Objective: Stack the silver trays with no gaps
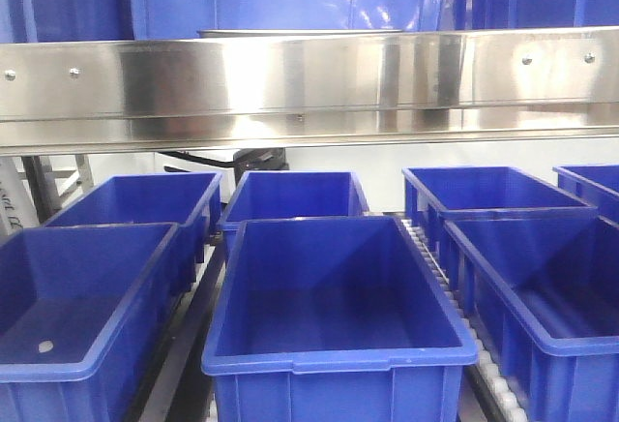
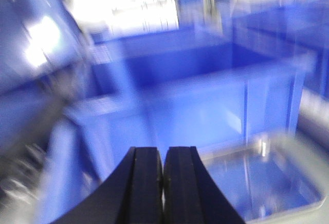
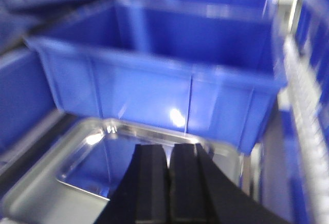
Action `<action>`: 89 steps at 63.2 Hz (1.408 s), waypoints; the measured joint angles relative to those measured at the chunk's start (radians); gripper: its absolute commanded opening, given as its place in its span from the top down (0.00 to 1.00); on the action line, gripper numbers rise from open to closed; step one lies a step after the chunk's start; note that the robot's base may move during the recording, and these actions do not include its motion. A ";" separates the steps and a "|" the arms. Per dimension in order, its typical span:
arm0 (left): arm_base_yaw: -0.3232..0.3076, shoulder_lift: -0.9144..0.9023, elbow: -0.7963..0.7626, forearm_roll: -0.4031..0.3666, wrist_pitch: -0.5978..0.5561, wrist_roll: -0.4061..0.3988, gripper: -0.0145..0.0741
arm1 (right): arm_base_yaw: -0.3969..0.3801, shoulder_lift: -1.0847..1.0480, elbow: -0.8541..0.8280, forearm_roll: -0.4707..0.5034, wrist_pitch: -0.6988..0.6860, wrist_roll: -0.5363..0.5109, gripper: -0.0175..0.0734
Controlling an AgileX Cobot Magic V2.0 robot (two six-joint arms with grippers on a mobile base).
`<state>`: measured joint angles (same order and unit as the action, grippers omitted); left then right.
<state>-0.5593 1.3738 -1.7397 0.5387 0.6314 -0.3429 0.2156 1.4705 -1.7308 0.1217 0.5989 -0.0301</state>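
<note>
Left hand (image 2: 162,183), right hand (image 3: 168,183): black, closed | silver tray (image 3: 38,196): shiny, rectangular, rounded corners

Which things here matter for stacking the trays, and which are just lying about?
For the job: left gripper, shut; right gripper, shut; silver tray below the right one; silver tray near the left one.
Lying about: blue bins; long steel beam.

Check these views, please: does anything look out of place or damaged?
Only a small pale spot on the floor of the front left blue bin stands out; scrap or hole, I cannot tell.
</note>
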 measured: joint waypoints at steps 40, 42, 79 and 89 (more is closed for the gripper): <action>0.000 -0.861 0.838 -0.011 -0.101 0.002 0.85 | 0.000 -0.948 1.004 0.000 -0.250 -0.015 0.89; 0.000 -0.895 0.857 -0.011 -0.101 0.002 0.85 | 0.000 -0.981 1.028 0.000 -0.236 -0.015 0.89; 0.000 -1.186 0.906 -0.011 -0.061 0.002 0.85 | 0.000 -1.192 1.071 0.000 -0.197 -0.015 0.89; 0.000 -1.187 0.906 -0.011 -0.061 0.002 0.85 | 0.000 -1.192 1.071 0.000 -0.197 -0.015 0.89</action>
<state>-0.5593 0.1868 -0.8334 0.5279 0.5699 -0.3414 0.2156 0.2786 -0.6596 0.1217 0.4017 -0.0448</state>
